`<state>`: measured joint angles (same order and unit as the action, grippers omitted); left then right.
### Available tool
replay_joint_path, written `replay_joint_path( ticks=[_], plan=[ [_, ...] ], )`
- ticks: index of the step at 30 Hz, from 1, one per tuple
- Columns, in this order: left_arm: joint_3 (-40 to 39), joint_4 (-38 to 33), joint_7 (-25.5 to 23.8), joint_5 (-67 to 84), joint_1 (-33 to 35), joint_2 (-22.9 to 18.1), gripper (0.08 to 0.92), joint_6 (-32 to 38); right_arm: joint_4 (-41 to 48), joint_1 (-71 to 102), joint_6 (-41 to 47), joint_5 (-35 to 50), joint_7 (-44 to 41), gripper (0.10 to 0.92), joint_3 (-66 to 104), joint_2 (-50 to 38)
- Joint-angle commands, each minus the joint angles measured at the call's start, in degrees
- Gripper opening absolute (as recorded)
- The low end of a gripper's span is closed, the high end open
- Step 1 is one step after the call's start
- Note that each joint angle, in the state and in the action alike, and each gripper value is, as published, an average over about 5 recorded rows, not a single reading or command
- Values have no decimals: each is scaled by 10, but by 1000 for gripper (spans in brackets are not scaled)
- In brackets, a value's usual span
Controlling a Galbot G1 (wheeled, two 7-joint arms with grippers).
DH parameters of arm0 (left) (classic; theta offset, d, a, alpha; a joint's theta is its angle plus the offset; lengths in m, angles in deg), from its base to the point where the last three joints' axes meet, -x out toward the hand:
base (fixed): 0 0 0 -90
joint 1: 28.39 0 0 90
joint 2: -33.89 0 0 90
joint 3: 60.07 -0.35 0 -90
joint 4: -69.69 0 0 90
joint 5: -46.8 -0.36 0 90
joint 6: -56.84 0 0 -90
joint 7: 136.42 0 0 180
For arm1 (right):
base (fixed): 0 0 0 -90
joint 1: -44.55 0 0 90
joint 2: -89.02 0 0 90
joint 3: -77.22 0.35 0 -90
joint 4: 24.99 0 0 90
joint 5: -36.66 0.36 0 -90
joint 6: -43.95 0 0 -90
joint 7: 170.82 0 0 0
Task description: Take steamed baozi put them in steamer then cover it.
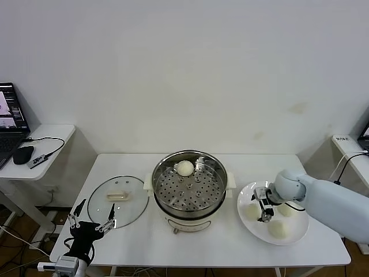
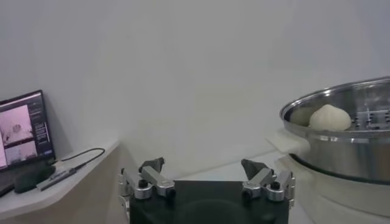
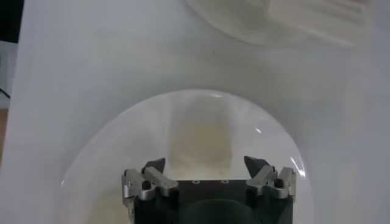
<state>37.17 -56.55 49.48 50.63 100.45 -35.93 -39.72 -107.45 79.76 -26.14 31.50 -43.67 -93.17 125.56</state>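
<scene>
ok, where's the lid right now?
In the head view the lid lies flat on the table, on the robot's left, beside the steamer, with the open left gripper just in front of it.

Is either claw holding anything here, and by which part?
Nothing is held. The right claw hangs open over the plate of baozi; the left claw is open and empty.
</scene>
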Motion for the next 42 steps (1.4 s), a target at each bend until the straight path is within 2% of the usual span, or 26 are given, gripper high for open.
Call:
replay_joint_path(
  ticks=[1,11,20,26,34,42],
  plan=[
    [-1,0,0,-1,0,0,823,0,18,13,2,-4,1,724,8,16],
    [-3,-2,1,-3,1,-3,823,-1,5,-15,4,1,-21,578,1,1],
    [-5,-9,1,-4,0,-1,823,-3,-45,-149,8,54,-55,576,-19,-64],
    [-12,-12,0,-5,-2,4,823,-4,-78,-284,17,124,-63,582,-78,-74],
    [-19,-19,-1,-5,-7,10,823,-6,-106,-470,55,224,-44,585,-185,11],
    [-15,-17,-1,-2,-7,13,823,-5,-105,-455,119,318,8,587,-205,143]
  ],
)
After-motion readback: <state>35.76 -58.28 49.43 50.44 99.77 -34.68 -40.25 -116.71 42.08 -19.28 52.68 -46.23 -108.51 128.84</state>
